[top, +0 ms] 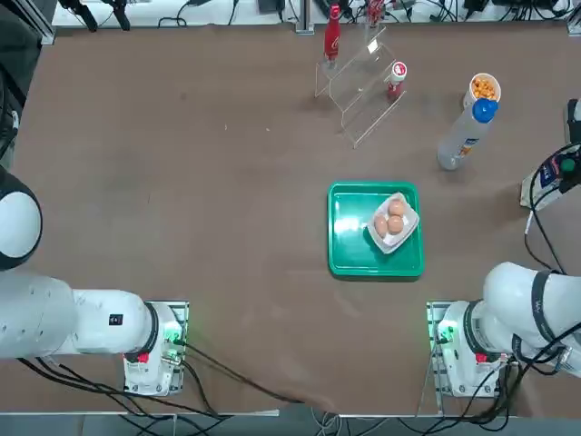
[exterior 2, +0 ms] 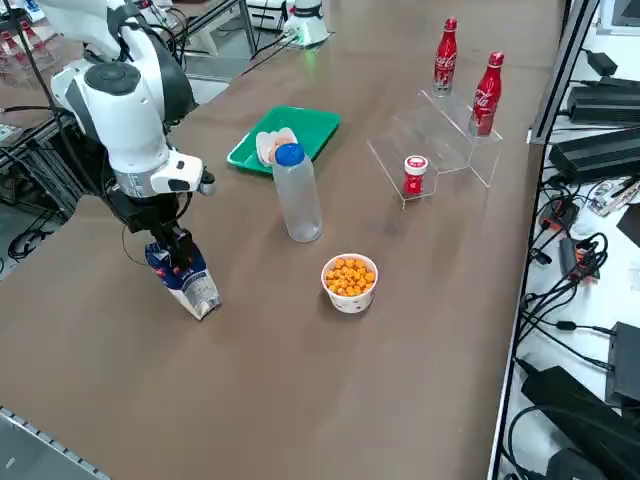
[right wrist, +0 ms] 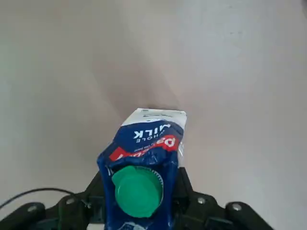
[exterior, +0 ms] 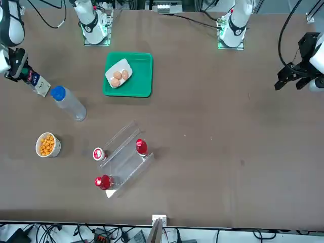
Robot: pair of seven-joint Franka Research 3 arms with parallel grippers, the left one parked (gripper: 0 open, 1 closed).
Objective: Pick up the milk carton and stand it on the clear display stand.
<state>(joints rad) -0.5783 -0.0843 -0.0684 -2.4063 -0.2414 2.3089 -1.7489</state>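
The milk carton [exterior 2: 187,282], dark blue on top with a white base and a teal-green cap [right wrist: 137,190], is tilted near the table's right edge, its lower corner at or just above the surface. My right gripper [exterior 2: 179,260] is shut on its blue upper part, with one black finger on each side in the wrist view. The carton [top: 543,182] and gripper [top: 563,167] sit at the far right of the top view, and the carton [exterior: 38,84] at the far left of the front view. The clear display stand [top: 363,91] stands at the far side, well away from the carton.
Two red cola bottles [exterior 2: 487,92] and a small red can [exterior 2: 415,174] are on or beside the stand. A tall bottle with a blue cap [top: 463,136] and a cup of orange snacks [top: 484,88] lie between carton and stand. A green tray [top: 349,245] holds eggs.
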